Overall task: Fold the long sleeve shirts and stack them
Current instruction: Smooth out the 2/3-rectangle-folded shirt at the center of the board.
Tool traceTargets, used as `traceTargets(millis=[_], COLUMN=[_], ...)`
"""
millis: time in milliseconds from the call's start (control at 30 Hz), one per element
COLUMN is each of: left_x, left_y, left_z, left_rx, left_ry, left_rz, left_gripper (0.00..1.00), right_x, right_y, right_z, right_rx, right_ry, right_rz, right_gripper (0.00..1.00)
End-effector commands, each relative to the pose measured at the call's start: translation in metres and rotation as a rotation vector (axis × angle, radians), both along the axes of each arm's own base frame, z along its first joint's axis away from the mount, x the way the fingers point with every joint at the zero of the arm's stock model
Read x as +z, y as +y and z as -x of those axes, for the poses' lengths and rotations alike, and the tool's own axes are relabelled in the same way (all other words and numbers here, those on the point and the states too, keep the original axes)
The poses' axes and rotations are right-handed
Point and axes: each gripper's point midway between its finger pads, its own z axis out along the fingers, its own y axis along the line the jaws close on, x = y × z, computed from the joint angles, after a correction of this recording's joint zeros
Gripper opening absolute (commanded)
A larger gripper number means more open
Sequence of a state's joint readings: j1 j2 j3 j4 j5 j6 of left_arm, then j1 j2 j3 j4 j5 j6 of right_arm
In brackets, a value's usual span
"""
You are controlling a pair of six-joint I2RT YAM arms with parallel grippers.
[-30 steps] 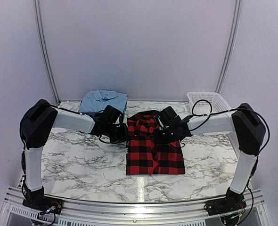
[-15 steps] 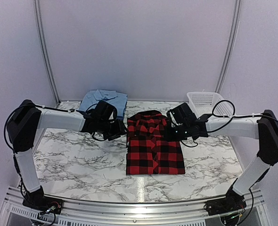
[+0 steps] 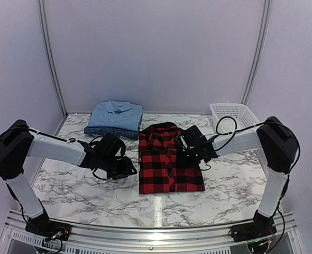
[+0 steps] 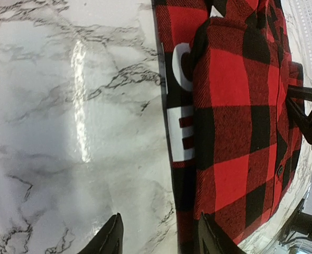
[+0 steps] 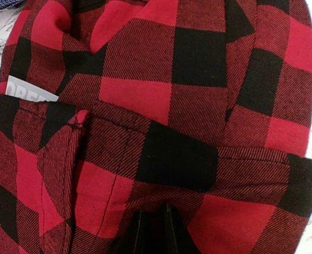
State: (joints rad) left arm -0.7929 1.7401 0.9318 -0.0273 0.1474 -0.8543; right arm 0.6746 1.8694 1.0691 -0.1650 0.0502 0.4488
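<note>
The red-and-black plaid shirt (image 3: 171, 165) lies folded on the marble table (image 3: 82, 182), its white letters (image 4: 178, 106) showing under the left fold. My left gripper (image 3: 126, 169) is low at the shirt's left edge. It is open (image 4: 161, 241), one finger over bare marble and the other over the plaid (image 4: 235, 137). My right gripper (image 3: 191, 151) rests on the shirt's upper right part. Its fingertips (image 5: 154, 228) are pressed together into the plaid fabric (image 5: 161, 95), which puckers around them. The light blue collared shirt (image 3: 117, 112) lies folded on the dark blue checked one (image 3: 109, 130) at the back left.
A white mesh basket (image 3: 233, 113) stands at the back right corner, just behind the right arm's cable. White walls close in the table on three sides. Marble shows to the left of the plaid shirt and along the near edge.
My left gripper has opened and slid down along the shirt's left edge toward the near side. The right gripper swung out, then back onto the shirt. The plaid shirt has shifted slightly left.
</note>
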Motion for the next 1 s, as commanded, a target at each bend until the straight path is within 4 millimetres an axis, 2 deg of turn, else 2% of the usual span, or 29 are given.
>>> traceTargets(millis=[0,133,233,333,467,600,667,967], left_x=[0.016,0.013,0.004,0.003,0.003,0.003,0.002,-0.009], left_y=[-0.003,-0.01,-0.004,0.007,0.005,-0.002,-0.005,-0.008], left_z=[0.016,0.039,0.052,0.059,0.067,0.072,0.073,0.079], left_rx=[0.004,0.014,0.062,0.113,0.128,0.134,0.145,0.18], left_ry=[-0.014,0.013,0.04,0.026,0.032,0.049,0.06,0.106], left_rz=[0.055,0.085,0.079,0.078,0.131,0.16,0.165,0.181], left_gripper=[0.5,0.5,0.47,0.44,0.44,0.44,0.44,0.4], right_x=[-0.012,0.017,0.044,0.06,0.055,0.058,0.056,0.042], right_y=[-0.001,-0.015,-0.024,-0.038,-0.056,-0.076,-0.077,-0.091], right_z=[0.007,0.014,0.023,0.039,0.07,0.093,0.106,0.135], right_rx=[0.001,-0.038,-0.046,-0.056,-0.074,-0.107,-0.097,-0.095], right_ry=[0.037,0.008,-0.02,-0.031,0.014,-0.002,0.024,0.078], right_rz=[0.029,0.034,0.016,-0.007,-0.08,-0.144,-0.184,-0.199], right_gripper=[0.17,0.27,0.35,0.43,0.42,0.42,0.42,0.43])
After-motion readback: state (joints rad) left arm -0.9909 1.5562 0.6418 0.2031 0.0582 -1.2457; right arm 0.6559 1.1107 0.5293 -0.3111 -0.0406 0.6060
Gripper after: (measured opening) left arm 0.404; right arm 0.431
